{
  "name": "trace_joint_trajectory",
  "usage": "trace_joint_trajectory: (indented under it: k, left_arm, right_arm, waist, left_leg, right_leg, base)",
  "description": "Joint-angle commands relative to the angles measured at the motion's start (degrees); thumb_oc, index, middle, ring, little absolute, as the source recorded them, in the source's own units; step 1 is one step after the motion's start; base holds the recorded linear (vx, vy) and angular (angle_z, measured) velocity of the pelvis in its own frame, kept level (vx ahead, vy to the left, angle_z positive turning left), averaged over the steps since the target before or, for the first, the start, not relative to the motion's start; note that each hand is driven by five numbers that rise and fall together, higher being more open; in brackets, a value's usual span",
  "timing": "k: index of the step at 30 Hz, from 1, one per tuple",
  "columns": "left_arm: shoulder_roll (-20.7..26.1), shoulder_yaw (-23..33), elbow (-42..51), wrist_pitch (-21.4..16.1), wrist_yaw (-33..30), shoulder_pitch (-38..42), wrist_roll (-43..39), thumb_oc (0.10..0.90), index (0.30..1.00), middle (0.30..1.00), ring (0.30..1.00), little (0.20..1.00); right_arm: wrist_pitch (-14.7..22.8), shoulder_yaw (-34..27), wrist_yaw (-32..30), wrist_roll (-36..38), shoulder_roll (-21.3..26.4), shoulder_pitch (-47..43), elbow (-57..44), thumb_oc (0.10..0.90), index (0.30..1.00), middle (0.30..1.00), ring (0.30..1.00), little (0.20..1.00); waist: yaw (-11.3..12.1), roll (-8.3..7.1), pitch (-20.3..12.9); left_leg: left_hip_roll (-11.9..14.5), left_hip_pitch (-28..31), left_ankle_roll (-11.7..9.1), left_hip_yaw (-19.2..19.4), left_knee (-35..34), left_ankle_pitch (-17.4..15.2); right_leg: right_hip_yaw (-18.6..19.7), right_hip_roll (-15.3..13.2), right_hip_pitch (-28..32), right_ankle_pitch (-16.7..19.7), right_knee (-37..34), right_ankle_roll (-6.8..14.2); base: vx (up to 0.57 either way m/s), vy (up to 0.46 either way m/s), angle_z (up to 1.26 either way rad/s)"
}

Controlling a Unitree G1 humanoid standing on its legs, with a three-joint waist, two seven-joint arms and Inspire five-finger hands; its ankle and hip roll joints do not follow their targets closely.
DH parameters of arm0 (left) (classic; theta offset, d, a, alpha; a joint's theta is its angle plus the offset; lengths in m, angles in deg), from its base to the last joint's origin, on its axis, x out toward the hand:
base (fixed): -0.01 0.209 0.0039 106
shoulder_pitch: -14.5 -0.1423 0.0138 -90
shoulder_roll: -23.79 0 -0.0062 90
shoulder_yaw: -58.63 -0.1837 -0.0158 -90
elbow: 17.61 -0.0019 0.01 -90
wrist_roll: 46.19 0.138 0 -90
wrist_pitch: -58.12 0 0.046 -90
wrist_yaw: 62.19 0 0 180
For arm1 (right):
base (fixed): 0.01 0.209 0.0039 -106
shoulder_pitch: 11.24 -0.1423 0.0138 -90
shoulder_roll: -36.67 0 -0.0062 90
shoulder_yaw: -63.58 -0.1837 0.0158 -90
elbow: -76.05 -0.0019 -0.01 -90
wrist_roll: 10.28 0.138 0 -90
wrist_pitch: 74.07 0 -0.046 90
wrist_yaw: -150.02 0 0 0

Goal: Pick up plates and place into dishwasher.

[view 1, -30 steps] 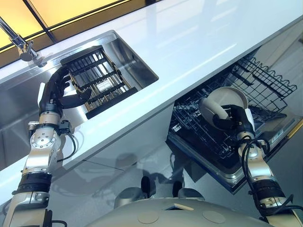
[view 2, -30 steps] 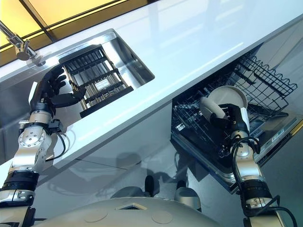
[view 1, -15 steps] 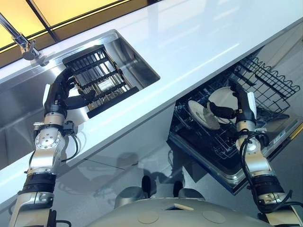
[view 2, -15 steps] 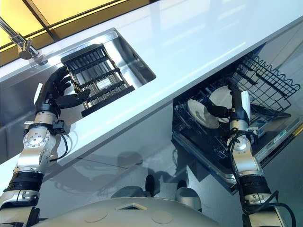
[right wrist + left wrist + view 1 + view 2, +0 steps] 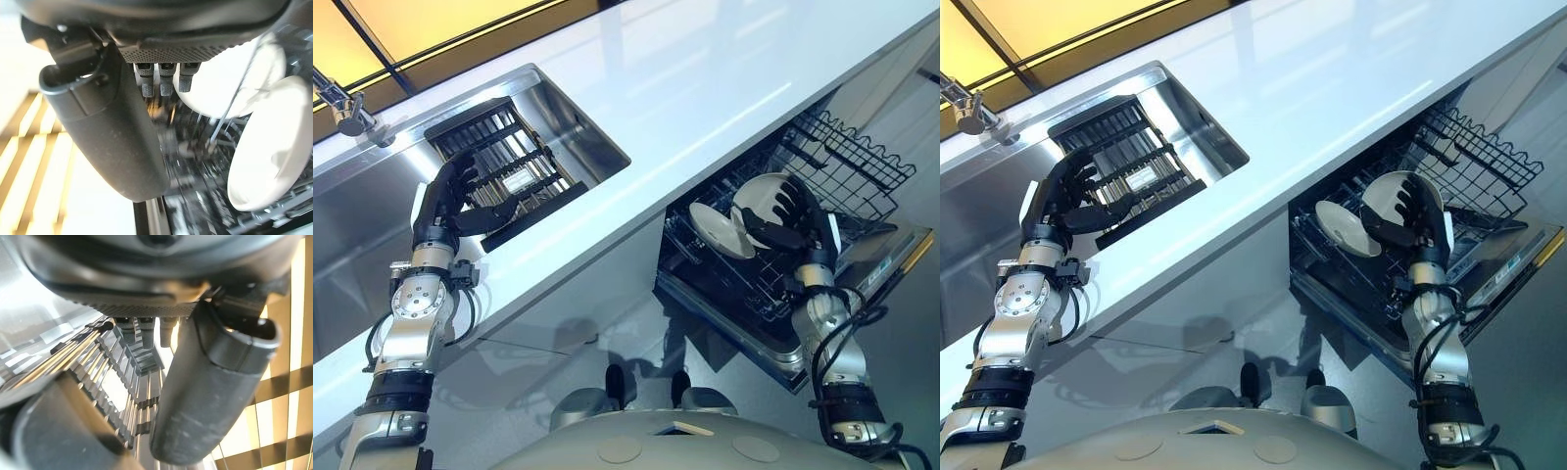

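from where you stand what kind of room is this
Most likely a kitchen: a steel sink with a faucet set in a white countertop, and below it an open dishwasher rack holding white plates.

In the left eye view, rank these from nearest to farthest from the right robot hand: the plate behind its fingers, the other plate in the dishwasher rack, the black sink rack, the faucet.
From the right robot hand:
1. Plate behind its fingers, in the dishwasher rack.
2. Other plate, just to its left.
3. Black sink rack, in the sink by the left robot hand.
4. Faucet, at the far left edge.
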Motion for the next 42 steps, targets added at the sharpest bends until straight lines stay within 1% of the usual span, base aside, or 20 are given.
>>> trace_joint_trajectory:
  k: [1, 2, 3, 6, 8, 10, 13, 16, 17, 24, 27, 31, 34, 35, 37, 38, 39, 40, 42]
  left_arm:
    - [1.5, 5.5, 2.7, -6.0, -1.5, 3.1, -1.1, 0.8, 0.9, 0.9, 0.9, 0.9]
    - [1.5, 5.6, 2.8, -6.0, -1.5, 3.1, -1.2, 0.8, 0.9, 0.9, 0.9, 0.9]
    - [1.4, 5.6, 2.7, -5.8, -1.8, 3.2, -1.3, 0.8, 0.9, 0.9, 0.9, 0.9]
    - [2.0, 5.9, 1.8, -5.6, -1.9, 3.1, -2.2, 0.8, 0.9, 0.9, 0.9, 0.9]
    - [2.4, 6.1, 1.2, -5.5, -1.8, 3.2, -2.9, 0.8, 0.9, 0.9, 0.9, 0.9]
    - [2.6, 6.0, 0.3, -5.6, -1.7, 3.5, -3.2, 0.8, 0.9, 0.9, 0.9, 0.9]
    - [2.9, 5.6, 0.0, -5.0, -1.7, 3.9, -3.6, 0.8, 0.9, 0.9, 0.9, 0.9]
    - [3.2, 5.0, -0.5, -4.8, -1.7, 4.3, -4.1, 0.8, 0.9, 0.9, 0.9, 0.9]
    - [3.2, 4.6, -0.5, -4.8, -1.9, 4.4, -4.5, 0.8, 0.9, 0.9, 0.9, 0.9]
    - [3.3, 1.6, -2.3, -5.1, -3.2, 7.1, -4.4, 0.8, 0.9, 0.9, 0.9, 0.9]
    - [4.3, 0.8, -2.5, -5.1, -3.8, 8.7, -5.4, 0.8, 0.9, 0.9, 0.9, 0.9]
    - [4.8, 0.4, -2.4, -5.3, -4.3, 9.8, -5.8, 0.8, 0.9, 0.9, 0.9, 0.9]
    - [5.2, -0.1, -2.1, -5.4, -5.0, 10.8, -6.1, 0.8, 0.9, 0.9, 0.9, 0.9]
    - [5.4, -0.2, -2.0, -5.4, -5.1, 11.2, -6.2, 0.8, 0.9, 0.9, 0.9, 0.9]
    - [5.8, -0.6, -1.8, -5.3, -5.2, 12.2, -6.4, 0.8, 0.9, 0.9, 0.9, 0.9]
    - [6.2, -0.7, -1.9, -5.3, -5.1, 12.7, -6.7, 0.8, 0.9, 0.9, 0.9, 0.9]
    - [7.0, -0.9, -2.4, -5.5, -4.8, 13.6, -7.2, 0.8, 0.9, 0.9, 0.9, 0.9]
    - [7.5, -0.9, -2.7, -5.6, -4.2, 14.1, -7.6, 0.8, 0.9, 0.9, 0.9, 0.9]
    - [8.1, -1.1, -3.3, -5.7, -3.7, 14.6, -7.8, 0.8, 0.9, 0.9, 0.9, 0.9]
  right_arm:
    - [11.4, -6.5, -5.8, 1.7, 2.8, -2.8, -4.0, 0.8, 0.9, 0.9, 0.9, 0.9]
    - [11.8, -6.6, -6.3, 1.5, 2.8, -2.8, -3.8, 0.8, 0.9, 0.9, 0.9, 0.9]
    - [13.3, -7.3, -7.8, 0.7, 2.8, -2.8, -3.0, 0.8, 0.9, 0.9, 0.9, 0.9]
    - [15.8, -8.5, -10.1, -0.6, 3.2, -2.7, -0.6, 0.8, 0.9, 0.9, 0.9, 0.9]
    - [16.1, -8.9, -11.0, -1.6, 3.5, -2.8, 1.1, 0.8, 0.9, 0.9, 0.9, 0.9]
    - [15.7, -9.3, -10.3, 0.3, 4.4, -3.1, 4.6, 0.8, 0.9, 0.9, 0.9, 0.9]
    - [15.0, -9.6, -9.2, 0.0, 6.0, -3.8, 9.2, 0.8, 0.9, 0.9, 0.9, 0.9]
    - [13.3, -9.5, -5.7, 2.0, 8.7, -5.1, 13.6, 0.8, 0.9, 0.9, 0.9, 0.9]
    - [13.5, -9.3, -5.6, 1.1, 9.9, -5.7, 15.3, 0.8, 0.9, 0.9, 0.9, 0.9]
    - [11.7, -7.2, -6.0, -1.1, 15.2, -10.5, 20.1, 0.8, 0.9, 0.9, 0.9, 0.9]
    - [10.5, -6.1, -6.1, -0.1, 16.5, -12.9, 22.1, 0.8, 0.9, 0.9, 0.9, 0.9]
    - [9.7, -5.1, -4.5, 0.3, 17.1, -14.5, 23.8, 0.8, 0.9, 0.9, 0.9, 0.9]
    - [7.5, -3.7, 0.3, 3.8, 17.4, -16.1, 24.5, 0.8, 0.9, 0.9, 0.9, 0.9]
    - [6.3, -3.0, 4.1, 6.1, 17.3, -16.6, 24.8, 0.8, 0.9, 0.9, 0.9, 0.9]
    - [4.7, -1.8, 9.5, 8.5, 17.4, -18.0, 25.8, 0.8, 0.9, 0.9, 0.9, 0.9]
    - [3.7, -1.0, 13.0, 11.0, 17.6, -18.8, 26.3, 0.8, 0.9, 0.9, 0.9, 0.9]
    - [1.4, -0.1, 18.9, 16.5, 17.8, -20.0, 27.2, 0.8, 0.9, 0.9, 0.9, 0.9]
    - [0.1, 0.5, 23.2, 20.0, 17.5, -20.5, 27.6, 0.8, 0.9, 0.9, 0.9, 0.9]
    - [-2.5, 1.4, 28.4, 25.9, 16.7, -21.0, 27.6, 0.8, 0.9, 0.9, 0.9, 0.9]
  waist:
    - [-1.5, 2.27, -3.8]
    - [-1.5, 2.31, -3.8]
    - [-1.6, 2.48, -3.7]
    - [-1.8, 2.97, -3.4]
    - [-1.8, 3.24, -3.2]
    - [-1.8, 3.68, -2.9]
    - [-1.6, 4.34, -2.7]
    - [-1.2, 4.97, -2.2]
    - [-1.0, 5.25, -1.9]
    - [-0.6, 7.25, 0.7]
    - [-0.4, 7.81, 2.5]
    - [-0.2, 8.2, 4.1]
    - [-0.1, 8.47, 5.5]
    - [0.1, 8.47, 5.9]
    - [0.4, 8.35, 6.7]
    - [0.6, 8.23, 7.1]
    - [1.0, 8.03, 7.5]
    - [1.4, 7.78, 7.8]
    - [1.8, 7.39, 7.9]
  left_leg:
    - [-0.1, 1.8, -0.2, 2.3, 0.4, -7.2]
    - [-0.1, 1.8, -0.2, 2.3, 0.4, -7.3]
    - [-0.2, 1.8, -0.1, 2.5, 0.4, -7.3]
    - [-0.4, 2.0, 0.0, 2.6, 0.4, -7.6]
    - [-0.7, 2.0, 0.0, 2.6, 0.5, -7.7]
    - [-0.9, 2.0, 0.1, 2.7, 0.7, -7.9]
    - [-1.3, 1.9, 0.0, 2.6, 0.6, -7.8]
    - [-1.6, 1.7, -0.3, 2.1, 0.5, -7.5]
    - [-1.7, 1.5, -0.3, 1.8, 0.6, -7.4]
    - [-2.2, -0.5, -0.8, 0.7, 1.1, -6.3]
    - [-2.2, -2.1, -1.0, 0.4, 1.7, -5.8]
    - [-2.2, -3.6, -1.3, 0.2, 2.1, -5.2]
    - [-2.1, -5.1, -1.5, 0.1, 2.9, -4.8]
    - [-2.0, -5.6, -1.5, 0.0, 3.2, -4.7]
    - [-2.0, -6.6, -1.6, -0.2, 3.7, -4.5]
    - [-1.9, -7.2, -1.7, -0.4, 4.0, -4.4]
    - [-1.8, -8.0, -1.7, -0.6, 4.5, -4.3]
    - [-1.7, -8.5, -1.7, -0.8, 4.9, -4.2]
    - [-1.6, -8.8, -1.8, -1.0, 5.3, -4.2]
  right_leg:
    - [-0.5, 1.9, -4.6, -8.3, 9.1, 2.4]
    - [-0.5, 1.9, -4.6, -8.3, 9.1, 2.4]
    - [-0.4, 1.8, -4.6, -8.3, 9.1, 2.4]
    - [0.0, 1.6, -4.7, -8.2, 9.1, 2.5]
    - [0.2, 1.4, -4.8, -8.2, 9.3, 2.6]
    - [0.3, 1.2, -5.1, -8.2, 9.5, 2.6]
    - [0.3, 0.9, -5.2, -8.0, 9.4, 2.7]
    - [0.1, 0.6, -5.3, -7.8, 9.3, 2.8]
    - [0.1, 0.5, -5.4, -7.8, 9.4, 2.8]
    - [0.7, -0.1, -8.2, -7.5, 11.1, 2.8]
    - [1.0, -0.2, -9.8, -7.3, 11.9, 2.7]
    - [1.0, -0.2, -11.2, -7.3, 12.6, 2.4]
    - [1.0, -0.3, -12.6, -7.5, 13.5, 2.0]
    - [1.0, -0.3, -13.0, -7.5, 13.8, 1.8]
    - [0.8, -0.3, -13.8, -7.6, 14.3, 1.5]
    - [0.7, -0.3, -14.3, -7.6, 14.7, 1.3]
    - [0.4, -0.4, -15.0, -7.6, 15.2, 1.1]
    - [0.1, -0.4, -15.3, -7.6, 15.6, 1.0]
    - [-0.3, -0.5, -15.3, -7.7, 15.8, 0.9]
  base:
    - [0.02, -0.008, -0.13]
    - [0.02, -0.015, -0.16]
    - [0.03, -0.019, -0.18]
    - [0.04, -0.029, -0.1]
    - [0.02, -0.022, -0.06]
    - [0.01, -0.006, -0.02]
    - [0.0, 0.0, 0.0]
    - [0.01, -0.004, 0.01]
    - [0.03, -0.011, 0.04]
    - [-0.01, -0.003, 0.04]
    - [-0.06, -0.028, 0.02]
    - [-0.04, -0.024, 0.09]
    - [-0.05, -0.03, 0.1]
    - [-0.06, -0.048, 0.01]
    - [-0.06, -0.063, 0.02]
    - [-0.06, -0.088, 0.0]
    - [-0.05, -0.101, 0.0]
    - [-0.02, -0.091, 0.0]
    - [0.03, -0.065, 0.0]
